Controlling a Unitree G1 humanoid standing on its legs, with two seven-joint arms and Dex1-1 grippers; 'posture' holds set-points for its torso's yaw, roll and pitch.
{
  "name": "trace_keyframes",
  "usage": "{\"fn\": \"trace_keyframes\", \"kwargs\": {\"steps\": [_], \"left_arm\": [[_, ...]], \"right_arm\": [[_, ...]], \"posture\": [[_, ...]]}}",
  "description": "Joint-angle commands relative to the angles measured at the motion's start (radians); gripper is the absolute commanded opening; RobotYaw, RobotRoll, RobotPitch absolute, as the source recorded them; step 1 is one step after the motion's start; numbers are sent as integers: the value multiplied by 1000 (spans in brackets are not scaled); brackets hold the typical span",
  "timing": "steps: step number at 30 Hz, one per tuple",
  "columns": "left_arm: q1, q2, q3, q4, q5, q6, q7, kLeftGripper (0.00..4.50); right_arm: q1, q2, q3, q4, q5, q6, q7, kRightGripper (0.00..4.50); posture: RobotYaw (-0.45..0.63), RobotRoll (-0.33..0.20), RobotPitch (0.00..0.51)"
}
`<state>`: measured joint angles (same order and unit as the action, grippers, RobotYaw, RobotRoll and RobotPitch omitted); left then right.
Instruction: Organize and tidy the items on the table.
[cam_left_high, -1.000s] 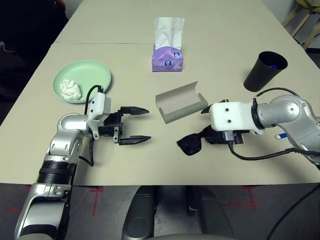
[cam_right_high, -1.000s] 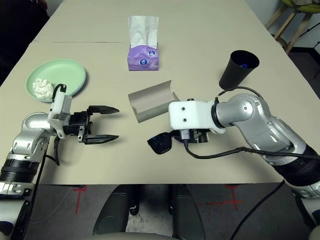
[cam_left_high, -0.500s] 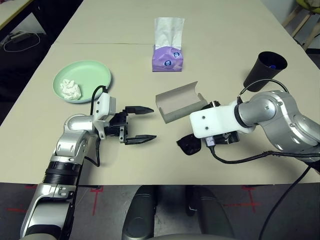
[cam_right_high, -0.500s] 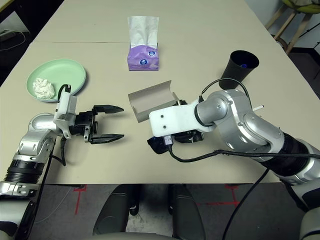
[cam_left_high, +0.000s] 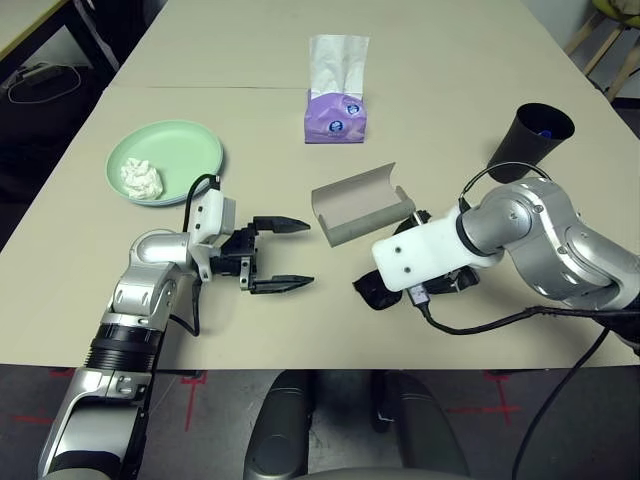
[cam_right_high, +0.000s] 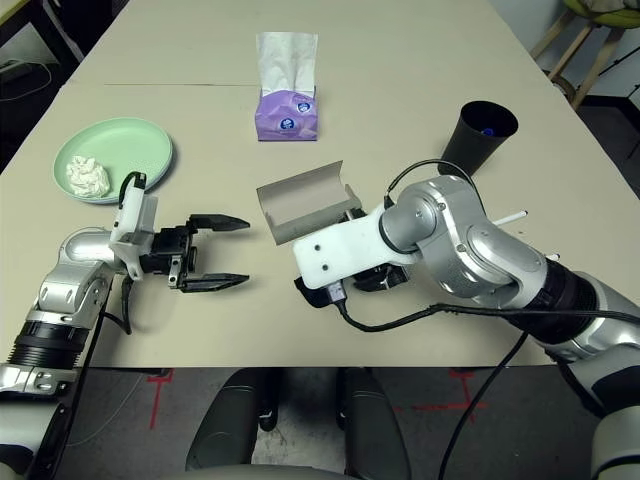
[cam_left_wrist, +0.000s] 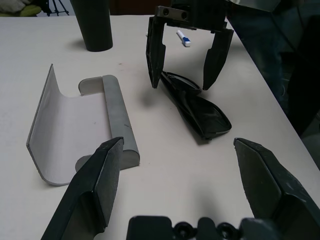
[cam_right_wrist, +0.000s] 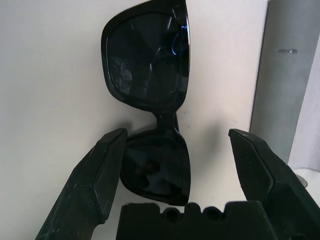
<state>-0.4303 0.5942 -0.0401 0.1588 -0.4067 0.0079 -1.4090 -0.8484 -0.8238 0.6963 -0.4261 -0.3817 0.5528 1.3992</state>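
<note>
Sunglasses (cam_right_wrist: 150, 100) lie on your counter (cam_left_high: 200, 60) between the spread fingers of your right end effector (cam_left_wrist: 187, 62), untouched; left end effector (cam_left_high: 290, 255) also apart, beside open glasses case (cam_left_high: 360, 205)

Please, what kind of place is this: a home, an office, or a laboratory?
Probably an office or meeting room used as a robot test space, though I cannot be sure. A large beige table of conference size fills the view, red tape crosses mark the floor in front of it, and wooden chair legs stand at the far right.
</note>
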Motion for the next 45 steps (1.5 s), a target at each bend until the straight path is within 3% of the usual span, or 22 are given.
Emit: {"fn": "trace_keyframes", "kwargs": {"steps": [1, 43, 45], "left_arm": [[13, 7, -20, -21, 12, -17, -12, 4462], [29, 11, -26, -44, 15, -7, 10, 4462], [30, 12, -25, -45, 15, -7, 11, 4500]], "right_arm": [[14, 15, 12, 3, -22, -15, 14, 4500], [20, 96, -11, 117, -94, -66, 59, 4500], [21, 100, -12, 119, -95, -67, 58, 4110]], "posture": [[147, 0, 188], [165, 0, 182], [165, 0, 182]]}}
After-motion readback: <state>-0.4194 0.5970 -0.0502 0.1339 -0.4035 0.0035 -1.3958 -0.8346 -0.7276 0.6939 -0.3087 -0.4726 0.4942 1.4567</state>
